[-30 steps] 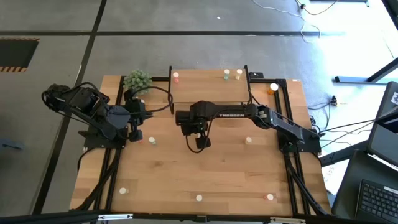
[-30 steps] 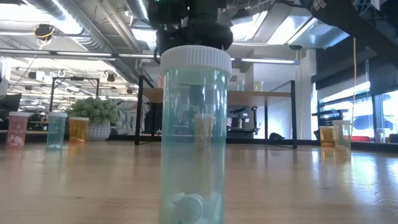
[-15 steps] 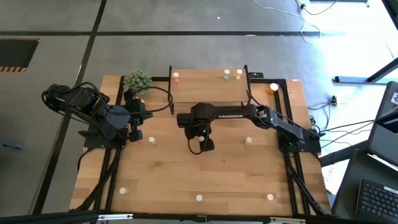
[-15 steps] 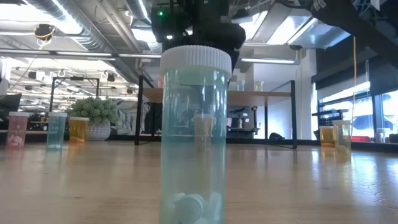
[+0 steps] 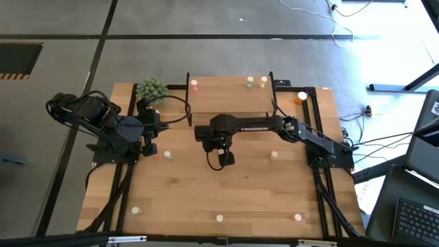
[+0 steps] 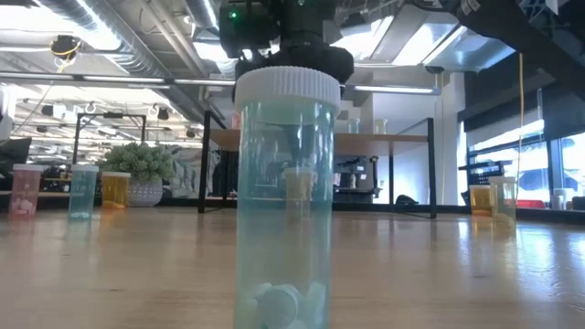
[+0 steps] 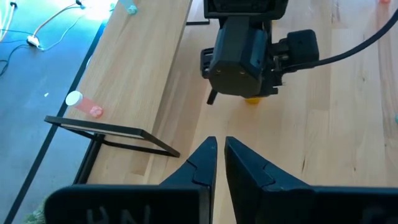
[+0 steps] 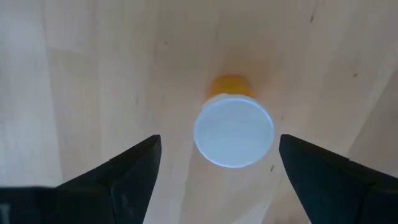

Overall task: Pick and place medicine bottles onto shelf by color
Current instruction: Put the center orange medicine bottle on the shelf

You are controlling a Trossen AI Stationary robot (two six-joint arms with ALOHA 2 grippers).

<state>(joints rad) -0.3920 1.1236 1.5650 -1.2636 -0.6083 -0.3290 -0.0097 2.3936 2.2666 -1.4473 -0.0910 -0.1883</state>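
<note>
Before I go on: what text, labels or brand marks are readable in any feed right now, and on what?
"TROSSEN": white lettering along the right arm's forearm link, high view; small but legible.
Embossed marks on the dark housing behind the left gripper's fingers, left wrist view: too blurred to read.
Medicine bottles, including the orange one under the right gripper: no label visible.
Shelf: no markings.

White lettering "TROSSEN" readable in the high view along the dark forearm link of the right arm [image 5: 255,127], stretched across the middle of the light wooden surface [image 5: 226,192]. Faint embossed marks visible in the left wrist view on the dark body behind the left claw [image 7: 221,163], too blurred to read. Nothing else legible.
</note>
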